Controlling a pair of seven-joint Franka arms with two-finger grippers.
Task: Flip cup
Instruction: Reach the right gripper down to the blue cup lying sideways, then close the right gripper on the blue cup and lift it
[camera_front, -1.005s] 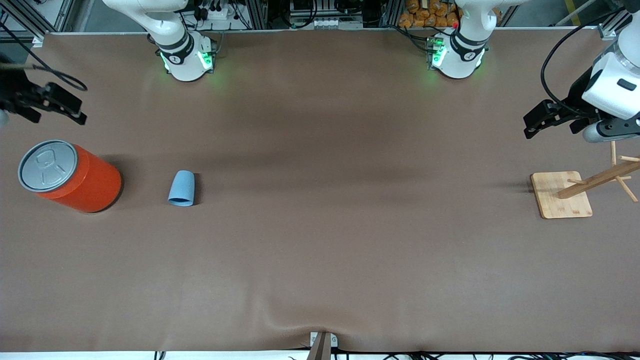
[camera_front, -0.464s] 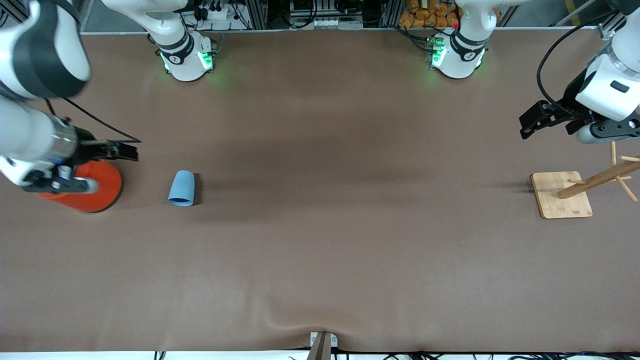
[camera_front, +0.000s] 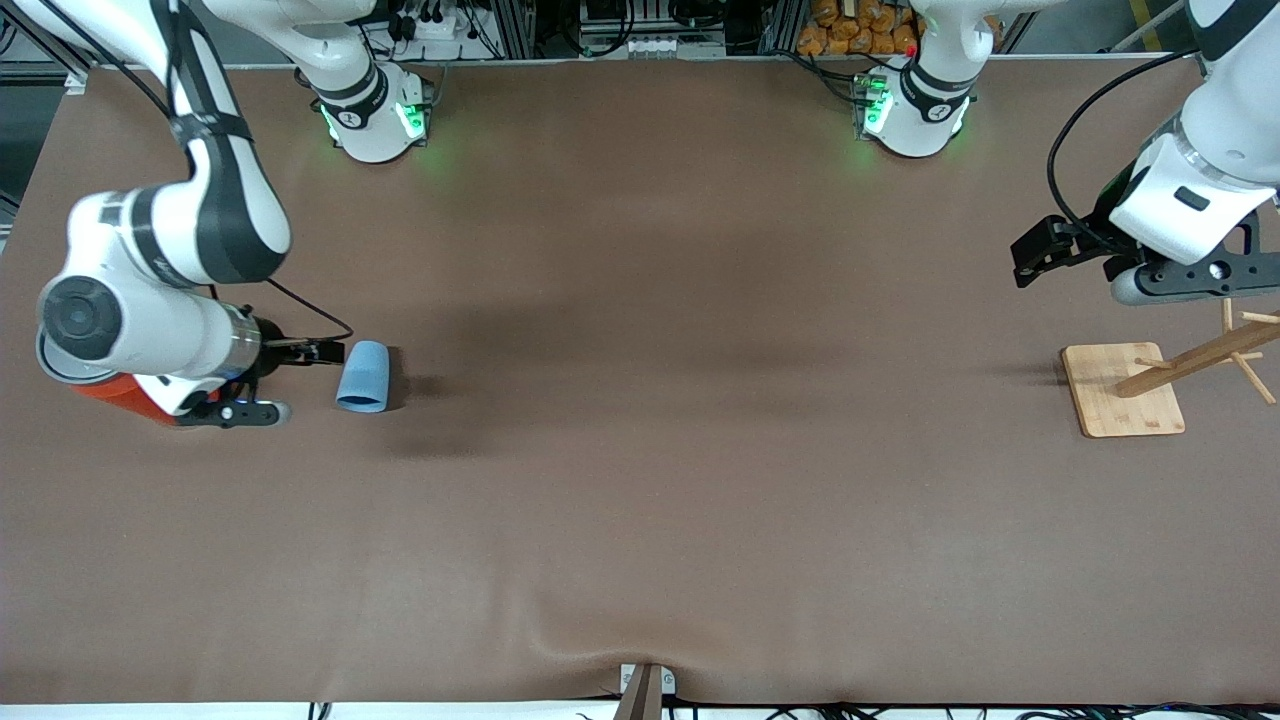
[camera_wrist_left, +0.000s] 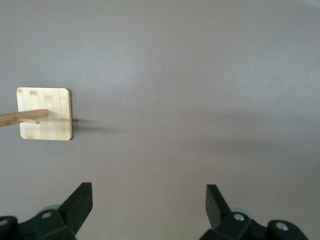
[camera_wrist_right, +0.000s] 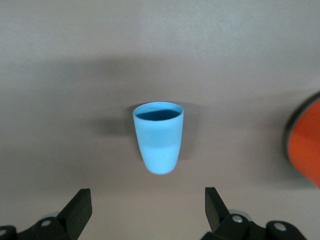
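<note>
Cup lies on its side on the bench beside the can — right end effector open above it; left end effector waits open near the rack.

The orange can beside the right claw is mostly covered by that arm's wrist in the front view, and the right wrist view's edge cuts it down to a sliver. Near the left claw, the wooden rack runs off the picture's edge. In both wrist views, only the claws' fingertips show.
</note>
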